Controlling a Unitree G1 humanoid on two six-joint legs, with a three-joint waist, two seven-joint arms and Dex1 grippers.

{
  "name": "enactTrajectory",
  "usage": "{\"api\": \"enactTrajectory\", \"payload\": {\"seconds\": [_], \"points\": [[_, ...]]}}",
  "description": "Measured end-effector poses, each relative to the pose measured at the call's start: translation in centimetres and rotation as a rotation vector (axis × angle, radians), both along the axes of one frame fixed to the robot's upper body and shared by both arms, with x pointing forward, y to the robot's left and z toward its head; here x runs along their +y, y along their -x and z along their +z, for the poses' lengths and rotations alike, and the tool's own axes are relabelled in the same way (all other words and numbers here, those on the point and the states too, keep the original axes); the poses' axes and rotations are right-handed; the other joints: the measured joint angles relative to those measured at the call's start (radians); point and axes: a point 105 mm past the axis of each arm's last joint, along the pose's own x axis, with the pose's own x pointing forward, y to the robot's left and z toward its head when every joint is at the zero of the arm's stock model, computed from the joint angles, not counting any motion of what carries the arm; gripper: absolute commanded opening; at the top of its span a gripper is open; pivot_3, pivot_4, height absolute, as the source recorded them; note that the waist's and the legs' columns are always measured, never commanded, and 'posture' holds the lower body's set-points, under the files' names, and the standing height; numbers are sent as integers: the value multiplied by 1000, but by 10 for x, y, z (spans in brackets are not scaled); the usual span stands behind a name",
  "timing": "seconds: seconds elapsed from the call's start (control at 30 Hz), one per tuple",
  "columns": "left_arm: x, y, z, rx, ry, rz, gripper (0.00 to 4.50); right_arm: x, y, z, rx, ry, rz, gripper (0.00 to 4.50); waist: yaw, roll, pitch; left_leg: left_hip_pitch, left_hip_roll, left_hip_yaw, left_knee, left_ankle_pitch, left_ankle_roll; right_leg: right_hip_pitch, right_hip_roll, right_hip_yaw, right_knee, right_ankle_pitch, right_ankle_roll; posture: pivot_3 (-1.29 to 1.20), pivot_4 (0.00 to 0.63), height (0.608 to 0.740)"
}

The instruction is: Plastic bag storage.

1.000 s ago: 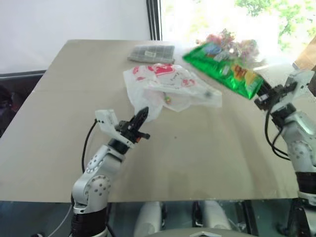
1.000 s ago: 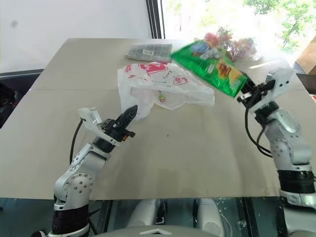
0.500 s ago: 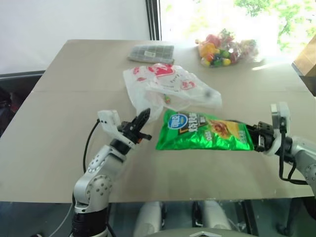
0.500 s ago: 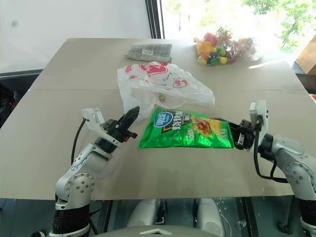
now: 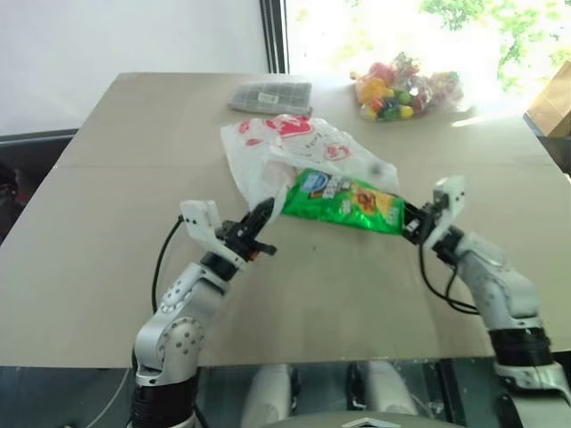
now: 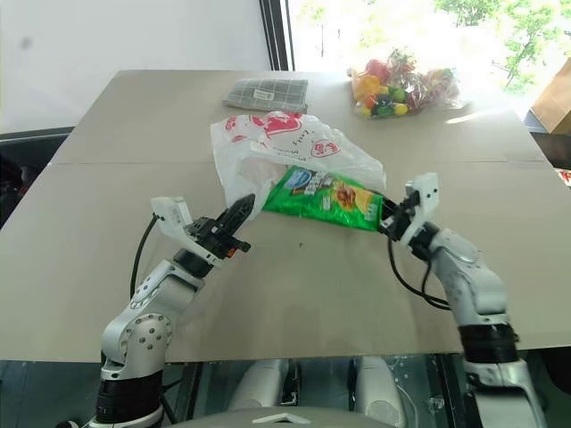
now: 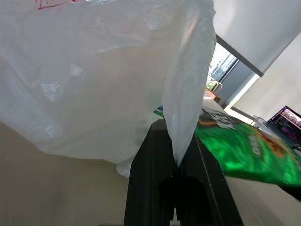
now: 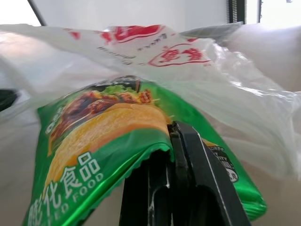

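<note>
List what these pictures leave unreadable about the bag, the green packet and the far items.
- Plastic bag mouth: whether the green snack packet tip is already inside; in the eye views the film overlaps it.
- Left tool pinch point: in the left wrist view bag film covers it.
- Grey checked item: too small to identify.
- Bag of sweets: washed out by window glare.

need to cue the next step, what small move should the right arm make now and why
Probably push the green snack packet further into the plastic bag: the right gripper pinches its tail, its front end sits at the mouth, which the left gripper holds up.
</note>
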Motion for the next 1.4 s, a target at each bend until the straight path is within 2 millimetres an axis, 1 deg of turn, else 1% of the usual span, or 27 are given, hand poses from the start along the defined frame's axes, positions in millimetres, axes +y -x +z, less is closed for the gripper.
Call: {"api": "enactTrajectory", "payload": {"seconds": [0.03,0.1,0.17,0.2,0.23,0.27,0.3,0.33,0.4,0.43,0.47,0.57,0.6,0.67,0.7,0.73,0.77,0.87,0.93,1.0,1.07,1.13,1.17,1.23,1.27,1.33,1.4], "points": [[0,0,0,0,-1,0,0,7,-10,1,-6,-32,-31,63,-1,0,0,0,0,0,0,0,0,-1,0,0,0,0,0,0,150,740],[-1,0,1,-3,0,-5,0,17,-19,3,-12,-64,-51,63,-1,0,0,-1,0,1,0,0,0,-1,0,1,0,0,0,0,150,740],[0,0,2,-7,-5,-4,0,26,-36,2,-16,-30,-114,63,-3,0,0,-1,0,2,0,0,0,-2,-1,0,0,0,0,0,150,740],[1,0,2,-10,-6,0,0,34,-50,2,-8,-4,-183,63,-6,0,0,-1,0,2,1,0,0,-2,-1,0,1,0,0,0,150,740],[0,0,3,-14,-5,-5,0,40,-67,8,-3,2,-281,63,-16,1,0,-1,0,3,1,1,-1,-4,-1,0,2,0,0,0,150,740],[-1,0,3,-14,-4,-11,0,46,-73,14,-9,-2,-320,479,-19,1,0,-2,0,3,1,1,-1,-4,-1,0,3,0,0,0,150,740],[-2,0,3,-14,-4,-12,0,52,-78,19,-23,1,-349,672,-23,0,0,-2,0,2,1,1,-2,-4,-1,0,3,0,0,0,150,740],[-2,0,3,-14,-3,-13,0,65,-82,28,-43,-7,-358,924,-25,1,0,-3,0,2,0,1,-2,-5,-1,0,2,0,0,0,150,740],[-3,0,3,-15,0,-16,0,84,-85,38,-63,-14,-359,1811,-27,1,0,-4,0,2,-1,2,-3,-7,0,0,2,0,0,0,150,740],[-5,-1,3,-16,3,-20,0,96,-87,42,-65,-4,-371,2459,-28,1,0,-5,0,2,-1,2,-3,-8,-1,-1,2,0,0,0,150,740],[-6,-1,4,-17,4,-24,0,101,-88,43,-68,-2,-374,2733,-28,1,0,-6,0,2,-1,2,-3,-8,-1,-1,2,0,0,0,150,740],[-8,-1,3,-16,-7,-27,0,123,-85,43,-102,65,-306,4156,-27,1,0,-11,0,2,0,2,-3,-11,-2,-3,2,0,0,0,150,740],[-7,-1,2,-16,-8,-24,0,133,-80,41,-119,90,-232,4442,-27,1,0,-11,0,2,0,2,-3,-11,-2,-4,2,0,0,0,150,740],[-7,-1,3,-17,-3,-20,0,154,-63,28,-148,167,-37,4442,-28,1,0,-11,0,1,0,2,-3,-11,-2,-4,2,0,0,0,150,740],[-7,-1,3,-17,-3,-20,0,155,-62,27,-149,175,-27,4442,-28,1,0,-11,0,1,0,2,-3,-11,-2,-4,2,0,0,0,150,740],[-9,0,3,-18,5,-24,0,157,-44,1,-144,231,82,4442,-23,1,0,-12,0,-1,0,2,-3,-11,-2,-4,2,0,0,0,150,740],[-8,0,2,-15,5,-19,0,152,-42,-5,-134,235,96,4442,-21,1,0,-13,0,-2,1,2,-3,-11,-3,-5,2,0,0,0,150,740],[-4,0,-1,-5,4,4,0,99,-17,-15,-173,287,234,4442,-6,1,0,-15,-1,-2,3,2,-2,-11,-4,-5,0,1,2,0,150,740],[-2,0,-2,0,2,14,0,78,-11,-19,-172,350,266,4442,-13,1,0,-14,-1,-2,3,2,-2,-11,-3,-4,1,1,2,0,150,740],[-5,0,-2,1,4,3,0,47,-20,-23,-155,422,173,4442,-28,1,0,-11,1,0,2,3,-4,-11,-2,-3,3,2,1,0,150,740],[-6,1,-2,1,5,-1,0,32,-27,-24,-145,443,102,4442,-29,1,0,-10,2,-1,2,3,-5,-11,-1,-3,3,2,0,0,150,740],[-6,0,-2,-3,3,2,0,3,-44,-26,-129,478,-49,4442,-27,1,0,-10,2,0,2,4,-6,-11,1,-1,3,2,0,0,150,740],[-5,0,-2,-3,2,4,0,-6,-50,-24,-123,465,-106,4442,-28,1,0,-10,2,1,2,4,-6,-11,2,-1,3,2,0,0,150,740],[-4,0,-1,-6,1,7,0,-17,-67,-13,-96,353,-243,4442,-32,1,0,-9,2,2,2,4,-6,-11,2,2,3,3,0,0,150,740],[-5,0,-1,-9,2,6,0,-18,-75,-4,-89,294,-297,4442,-33,1,0,-9,2,3,2,4,-6,-11,2,2,3,3,0,0,150,740],[-5,0,-1,-12,1,8,0,-15,-84,6,-87,251,-330,4442,-30,1,0,-10,2,2,2,4,-6,-11,2,2,3,3,0,0,150,740],[-4,0,0,-14,-1,12,0,-10,-91,10,-66,223,-332,4442,-26,1,0,-11,2,1,1,4,-6,-11,1,1,2,3,0,0,150,740]]}}
